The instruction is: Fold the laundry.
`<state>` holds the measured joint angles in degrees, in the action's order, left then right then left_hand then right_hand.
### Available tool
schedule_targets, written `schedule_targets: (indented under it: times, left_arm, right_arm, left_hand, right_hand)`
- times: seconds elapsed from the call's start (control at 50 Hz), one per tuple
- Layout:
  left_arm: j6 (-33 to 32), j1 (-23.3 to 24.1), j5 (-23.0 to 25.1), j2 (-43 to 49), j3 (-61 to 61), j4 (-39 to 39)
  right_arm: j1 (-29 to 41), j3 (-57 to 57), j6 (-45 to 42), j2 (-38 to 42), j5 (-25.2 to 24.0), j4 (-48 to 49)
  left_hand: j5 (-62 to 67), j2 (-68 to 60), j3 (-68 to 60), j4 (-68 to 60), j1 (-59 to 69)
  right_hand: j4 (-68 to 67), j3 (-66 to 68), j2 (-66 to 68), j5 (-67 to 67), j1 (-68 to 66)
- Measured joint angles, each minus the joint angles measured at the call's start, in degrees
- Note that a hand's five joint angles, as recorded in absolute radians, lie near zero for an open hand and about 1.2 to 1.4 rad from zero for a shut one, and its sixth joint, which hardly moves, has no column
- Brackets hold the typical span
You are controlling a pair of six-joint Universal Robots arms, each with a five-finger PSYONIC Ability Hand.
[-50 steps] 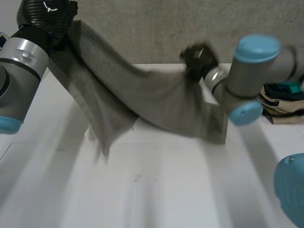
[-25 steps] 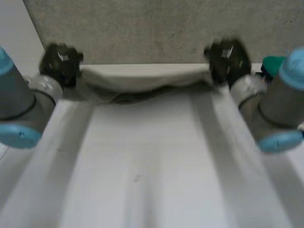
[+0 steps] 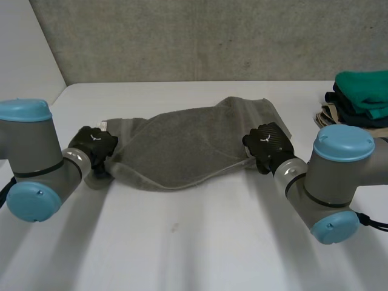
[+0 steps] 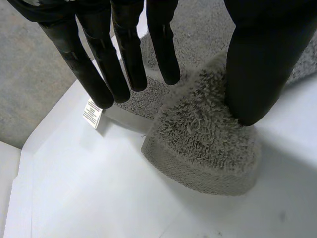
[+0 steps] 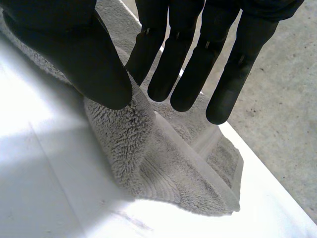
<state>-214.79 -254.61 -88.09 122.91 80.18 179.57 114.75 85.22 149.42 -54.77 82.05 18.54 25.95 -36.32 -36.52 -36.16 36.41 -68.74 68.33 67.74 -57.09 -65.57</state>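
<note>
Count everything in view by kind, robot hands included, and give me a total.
grey towel: 1
stack of folded clothes: 1
robot hands: 2 (left hand, right hand)
Total: 4

White desk (image 3: 182,242), carrying a crumpled grey towel (image 3: 188,145) across its middle. Beside the towel's corner, a small white label (image 4: 92,113) sticking out from its edge. Well apart from the towel, a stack of folded clothes (image 3: 359,97).

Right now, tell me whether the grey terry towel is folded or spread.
Folded: the grey terry towel lies doubled, two layers visible at corners.
</note>
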Motion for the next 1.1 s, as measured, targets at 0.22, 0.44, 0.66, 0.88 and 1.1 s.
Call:
schedule_targets:
  times: [0.22,0.44,0.66,0.88,1.1]
  left_arm:
    - [3.3,-1.4,2.3,-1.8,-1.0,-3.7]
    - [4.2,-3.7,3.7,3.4,-8.2,-13.4]
    - [7.2,-4.5,6.2,-1.5,-8.2,-15.1]
    - [7.8,-2.9,6.0,-9.8,-5.7,-11.8]
    - [7.7,-2.0,4.8,-10.7,-6.4,-10.6]
  right_arm:
    - [1.4,1.3,-2.8,-0.1,0.1,0.0]
    - [1.9,2.0,-5.7,-0.5,0.1,0.2]
    - [0.2,-0.4,-5.2,-2.9,-2.5,-0.5]
    - [-6.1,-20.6,-16.4,2.5,-12.0,-22.5]
    - [-8.6,-41.7,-36.3,16.4,-13.5,-39.8]
  left_hand:
    - [-11.0,10.6,10.7,11.1,-11.3]
    - [14.8,-14.5,-14.1,-14.8,16.4]
    - [30.3,-31.8,-31.2,-32.2,29.8]
    - [30.3,-31.8,-31.2,-32.2,29.8]
    - [30.3,-31.8,-31.2,-32.2,29.8]
  right_hand:
    - [0.0,0.0,0.0,0.0,0.0]
    - [0.0,0.0,0.0,0.0,0.0]
    - [41.8,-41.2,-41.1,41.5,38.6]
    - [42.4,-41.2,-41.3,42.5,38.7]
    - [42.4,-41.2,-41.3,42.7,38.7]
